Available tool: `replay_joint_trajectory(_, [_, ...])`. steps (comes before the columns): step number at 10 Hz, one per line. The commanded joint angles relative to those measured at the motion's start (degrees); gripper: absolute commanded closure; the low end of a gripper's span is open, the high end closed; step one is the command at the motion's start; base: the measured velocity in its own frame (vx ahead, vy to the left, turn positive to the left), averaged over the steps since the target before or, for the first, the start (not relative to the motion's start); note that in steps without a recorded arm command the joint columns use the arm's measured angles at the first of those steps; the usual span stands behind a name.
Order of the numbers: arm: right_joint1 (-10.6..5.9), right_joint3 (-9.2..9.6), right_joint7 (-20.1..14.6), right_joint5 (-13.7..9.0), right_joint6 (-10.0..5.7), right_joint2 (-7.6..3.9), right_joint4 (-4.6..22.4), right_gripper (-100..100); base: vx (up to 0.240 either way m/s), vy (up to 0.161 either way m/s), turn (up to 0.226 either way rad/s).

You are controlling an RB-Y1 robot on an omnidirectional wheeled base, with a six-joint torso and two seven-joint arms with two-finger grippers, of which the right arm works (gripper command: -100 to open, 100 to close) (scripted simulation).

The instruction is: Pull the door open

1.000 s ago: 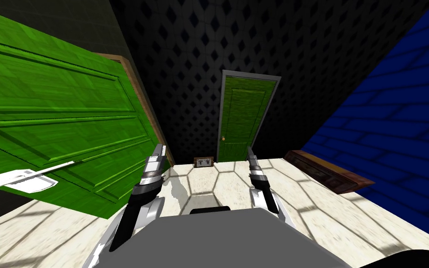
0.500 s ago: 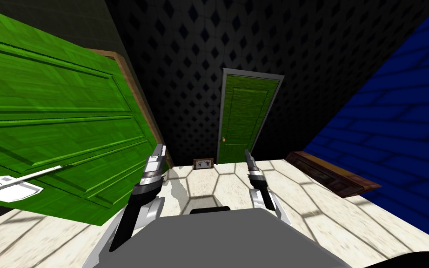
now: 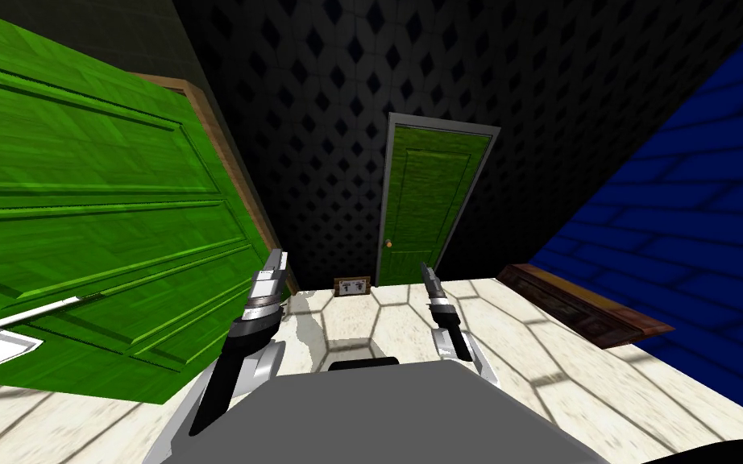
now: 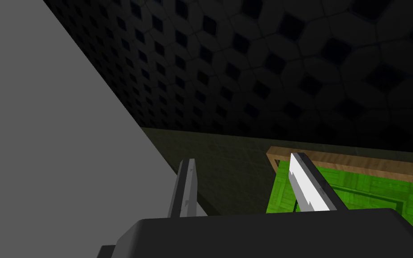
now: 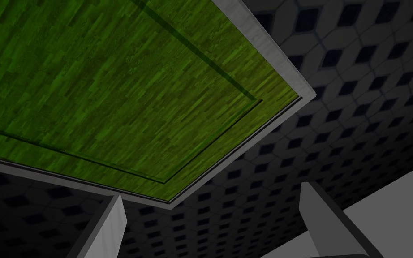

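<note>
**Item 1, task's door.** A large green panelled door (image 3: 96, 209) is being shown at the robot's left in the head view, bordered on its far side by a wooden frame (image 3: 225, 161). Its white lever handle (image 3: 7, 322) is being seen low on the leaf, well apart from both grippers. Whether the leaf is standing ajar cannot be told.

**Item 2, left gripper.** The left gripper (image 3: 275, 262) is being held raised just beside the door's frame-side edge; contact cannot be told. In the left wrist view its fingers (image 4: 306, 188) are being held apart with nothing between them, and a corner of the green door (image 4: 380, 192) and the frame (image 4: 358, 163) is being shown beyond them.

**Item 3, right gripper.** The right gripper (image 3: 425, 270) is being held up ahead of the chest, clear of the door. In the right wrist view its fingers (image 5: 109, 228) are being held wide apart and empty.

**Item 4, surroundings.** A second green door (image 3: 426, 201) in a grey frame (image 5: 268, 49), with a small knob (image 3: 389, 243), is being shown in the dark patterned wall (image 3: 321, 121) ahead. A small framed picture (image 3: 352, 283) is being shown at that wall's foot, on the pale tiled floor (image 3: 346, 318). A low wooden cabinet (image 3: 579, 302) is being shown against the blue wall (image 3: 684, 201) at the right.
</note>
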Motion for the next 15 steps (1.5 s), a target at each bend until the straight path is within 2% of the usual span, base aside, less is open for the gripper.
replay_joint_trajectory(1, [-0.89, -0.24, 2.0, 0.8, -0.56, -0.1, 2.4, -100, 0.109, -0.002, 0.0])
replay_joint_trajectory(15, [-8.38, -3.68, 17.1, 6.5, -7.49, -1.89, 24.7, -100, 0.1, 0.003, -0.002])
